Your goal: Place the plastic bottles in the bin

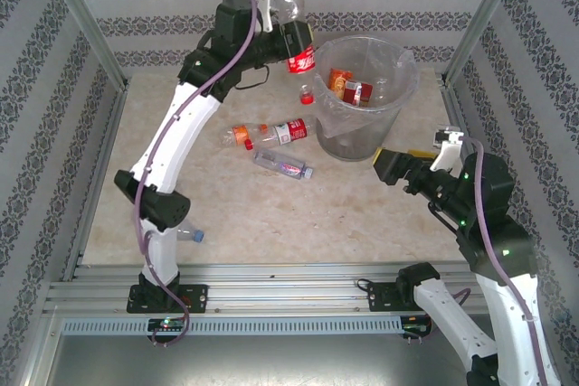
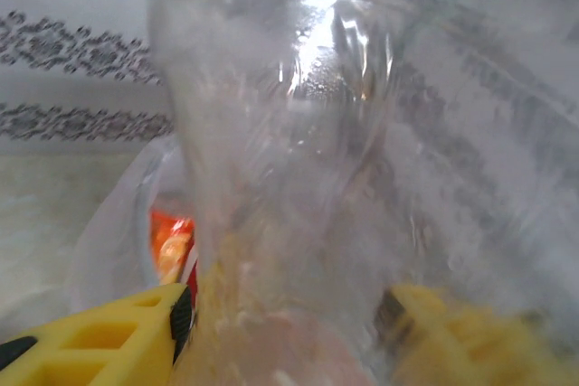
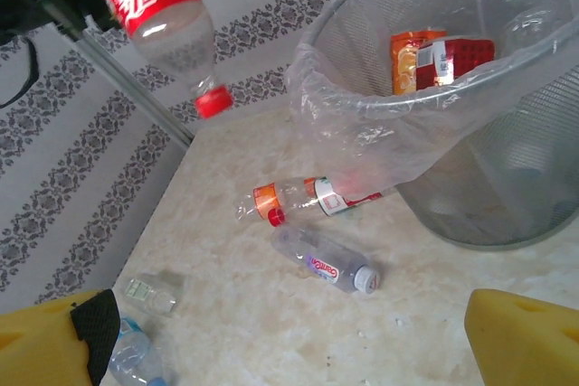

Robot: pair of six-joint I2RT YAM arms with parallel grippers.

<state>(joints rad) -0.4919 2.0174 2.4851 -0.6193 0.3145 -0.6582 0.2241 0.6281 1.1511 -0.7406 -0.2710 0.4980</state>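
Okay, beige marble-look worktop [image 1: 271, 214], boxed in by white wallpaper with grey floral bands [image 1: 54, 88] and aluminium frame posts [image 1: 86, 24]. Aluminium rails [image 1: 289, 296] run along the near edge. Left tool [image 1: 291, 35] is clamped on a clear plastic bottle with red label and red cap [image 1: 301, 62], cap down, in the air just left of the round grey mesh bin lined with a clear bag [image 1: 357, 137]. Right tool [image 1: 391, 167] gapes wide, empty, just right of the bin. Orange and red packets [image 1: 348, 88] sit inside the bin. Three clear plastic bottles [image 1: 283, 165] lie on their sides left of the bin. A small clear bottle [image 1: 192, 234] lies beside the left arm.
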